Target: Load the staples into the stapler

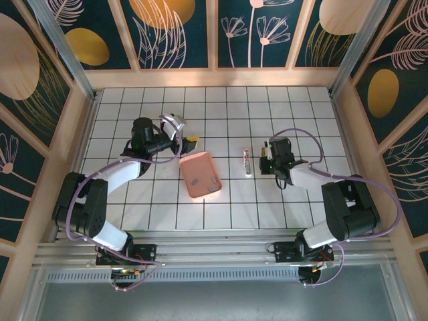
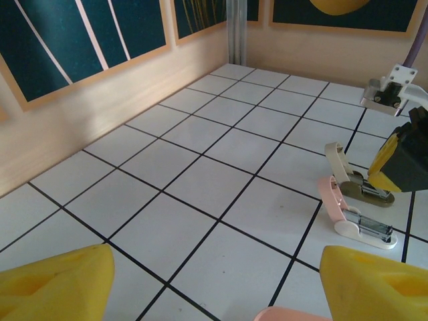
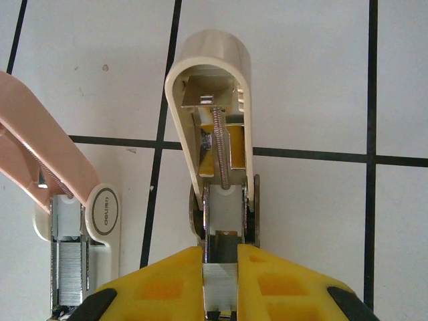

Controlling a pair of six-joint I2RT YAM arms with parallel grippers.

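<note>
Two mini staplers lie side by side with their lids hinged open. The cream stapler (image 3: 210, 134) lies straight ahead of my right gripper (image 3: 221, 274). That gripper is shut on a ribbed grey strip of staples (image 3: 221, 291) at the near end of the cream stapler's metal channel. The pink and white stapler (image 3: 73, 221) lies to its left with a strip in its magazine. From above, both staplers (image 1: 247, 162) sit just left of the right gripper (image 1: 265, 158). My left gripper (image 2: 214, 284) stands open over bare tiles, and the staplers (image 2: 354, 217) are ahead to its right.
A salmon-pink square tray (image 1: 215, 175) lies between the arms, with small grey strips (image 1: 195, 179) in it. Its rim (image 2: 287, 314) shows just below the left gripper (image 1: 182, 132). Wooden walls with dark panels enclose the tiled table.
</note>
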